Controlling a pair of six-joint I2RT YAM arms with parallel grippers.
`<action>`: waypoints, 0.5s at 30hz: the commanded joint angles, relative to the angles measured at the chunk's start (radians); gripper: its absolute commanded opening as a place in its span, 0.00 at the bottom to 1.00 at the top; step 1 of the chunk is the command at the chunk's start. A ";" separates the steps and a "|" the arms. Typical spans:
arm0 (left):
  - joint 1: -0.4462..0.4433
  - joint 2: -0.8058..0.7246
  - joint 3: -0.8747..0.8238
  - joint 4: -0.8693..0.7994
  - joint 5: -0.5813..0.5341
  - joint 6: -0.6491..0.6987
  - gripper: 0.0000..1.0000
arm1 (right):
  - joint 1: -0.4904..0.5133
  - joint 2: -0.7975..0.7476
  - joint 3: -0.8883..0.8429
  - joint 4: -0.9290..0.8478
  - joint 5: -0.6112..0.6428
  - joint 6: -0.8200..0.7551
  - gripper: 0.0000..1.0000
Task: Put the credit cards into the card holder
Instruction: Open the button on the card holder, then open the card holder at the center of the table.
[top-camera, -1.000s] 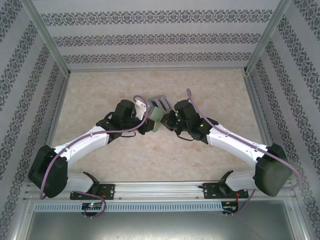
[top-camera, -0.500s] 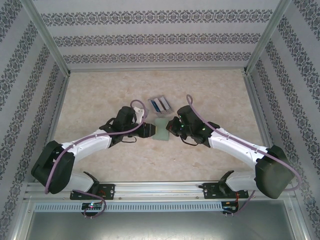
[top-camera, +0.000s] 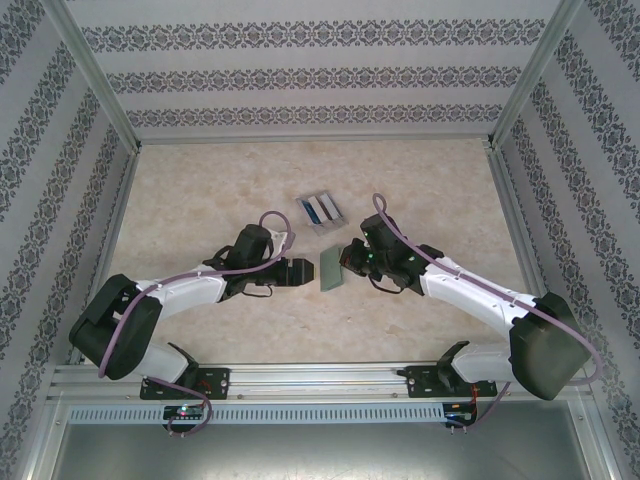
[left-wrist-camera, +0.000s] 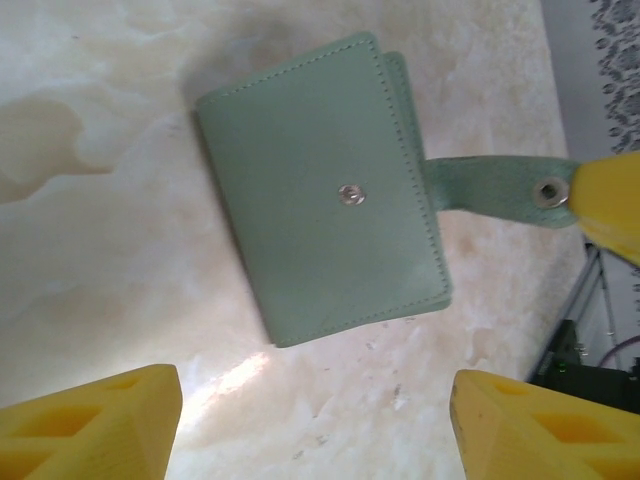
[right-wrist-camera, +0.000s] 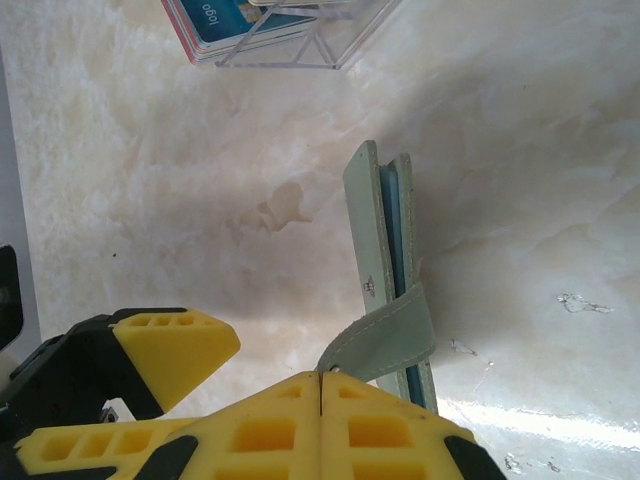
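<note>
The card holder (top-camera: 330, 268), a grey-green wallet, stands roughly on edge at mid-table between both grippers. My right gripper (top-camera: 348, 258) is shut on its snap tab (right-wrist-camera: 388, 338). In the right wrist view the right gripper (right-wrist-camera: 320, 378) shows its jaws pressed together, and a blue card edge (right-wrist-camera: 392, 215) sits between the wallet's leaves. My left gripper (left-wrist-camera: 315, 425) is open and apart from the card holder (left-wrist-camera: 320, 190), facing its flat side. More credit cards (top-camera: 318, 210) lie stacked in a clear tray, blue and red credit cards (right-wrist-camera: 245, 25) showing.
The clear plastic tray (right-wrist-camera: 335, 45) sits just beyond the wallet. Marble tabletop (top-camera: 200, 190) is bounded by patterned walls on three sides and a metal rail (top-camera: 320, 380) near the arm bases.
My left gripper opened, let go of the card holder and moved lower. The right gripper brought the wallet down and nearer, still holding its tab.
</note>
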 joint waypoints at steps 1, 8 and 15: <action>-0.004 0.020 0.037 0.044 0.041 -0.011 0.73 | 0.001 -0.014 0.011 0.021 -0.038 -0.008 0.00; -0.002 0.058 0.050 0.077 0.044 -0.113 0.80 | 0.023 -0.024 0.055 0.030 -0.045 -0.019 0.00; 0.005 0.082 0.088 0.023 0.017 -0.118 0.87 | 0.034 -0.025 0.065 0.080 -0.047 -0.030 0.00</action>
